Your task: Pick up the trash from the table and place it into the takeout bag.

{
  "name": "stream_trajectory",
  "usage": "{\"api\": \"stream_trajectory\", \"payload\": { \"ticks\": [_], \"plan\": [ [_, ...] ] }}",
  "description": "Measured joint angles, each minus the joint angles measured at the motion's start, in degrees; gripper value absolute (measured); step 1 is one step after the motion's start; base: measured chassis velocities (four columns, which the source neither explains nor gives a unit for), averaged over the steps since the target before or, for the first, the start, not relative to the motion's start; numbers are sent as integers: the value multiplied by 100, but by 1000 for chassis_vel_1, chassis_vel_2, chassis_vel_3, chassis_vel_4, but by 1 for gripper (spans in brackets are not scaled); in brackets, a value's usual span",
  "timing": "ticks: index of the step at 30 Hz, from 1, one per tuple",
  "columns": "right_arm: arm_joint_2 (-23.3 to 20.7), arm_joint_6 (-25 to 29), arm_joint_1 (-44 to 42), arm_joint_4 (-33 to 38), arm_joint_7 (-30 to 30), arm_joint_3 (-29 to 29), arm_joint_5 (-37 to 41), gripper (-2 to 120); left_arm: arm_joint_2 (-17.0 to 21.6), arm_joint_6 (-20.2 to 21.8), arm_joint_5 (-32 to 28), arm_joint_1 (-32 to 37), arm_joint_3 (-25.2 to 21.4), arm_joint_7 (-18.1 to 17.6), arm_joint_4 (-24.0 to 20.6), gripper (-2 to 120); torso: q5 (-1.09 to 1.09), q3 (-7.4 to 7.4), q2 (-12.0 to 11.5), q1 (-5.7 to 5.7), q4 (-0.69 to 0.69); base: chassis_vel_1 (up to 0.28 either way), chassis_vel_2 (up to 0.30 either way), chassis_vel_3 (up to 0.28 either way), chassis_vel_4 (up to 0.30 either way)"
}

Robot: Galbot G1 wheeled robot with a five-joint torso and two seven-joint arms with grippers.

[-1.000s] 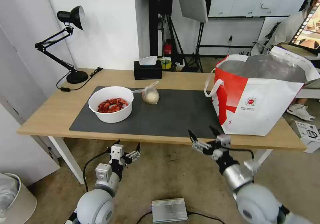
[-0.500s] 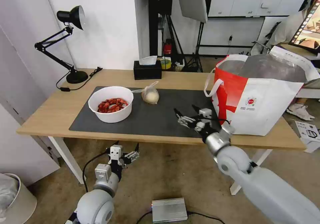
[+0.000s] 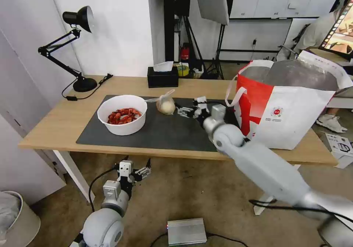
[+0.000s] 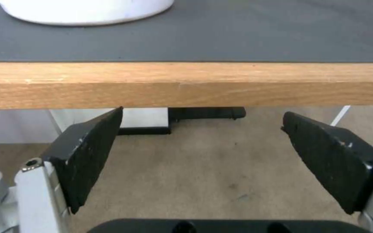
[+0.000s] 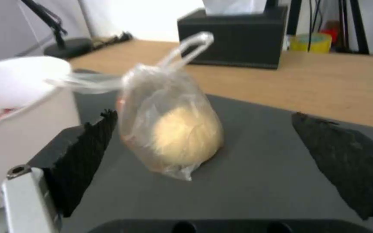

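Observation:
On the dark mat of the table stand a white bowl of red shells and, to its right, a knotted clear bag with a pale lump. My right gripper hovers open just right of that bag. In the right wrist view the bag stands upright between the spread fingers of the right gripper, untouched, with the bowl beside it. The takeout bag stands open at the table's right end. My left gripper hangs open below the table's front edge.
A black tissue box sits at the table's back edge behind the bag, and a black desk lamp stands at the back left. On the floor are a silver box and a bin at the far left.
My right arm swept left over the mat and now reaches the knotted bag. The left arm barely moved.

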Motion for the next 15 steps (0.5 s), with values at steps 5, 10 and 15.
{"api": "stream_trajectory", "payload": {
  "ticks": [5, 10, 15],
  "plan": [
    [530, -140, 378, -945, -191, -8, -185, 100, -32, -59, 5, 0, 22, 6, 72, 100, -1, 0, 0, 0, -1, 0, 0, 0, 0],
    [914, -218, 702, -1537, -353, 44, -272, 100, -35, -72, 6, -25, 28, 7, 77, 100, -1, 0, 0, 0, 0, 0, 0, 0, 0],
    [1280, -349, 1006, -2070, -507, 90, -292, 100, -31, -74, 5, -19, 17, 7, 68, 100, -1, -1, 0, 0, 0, 0, 0, 0, 0]
  ]
}}
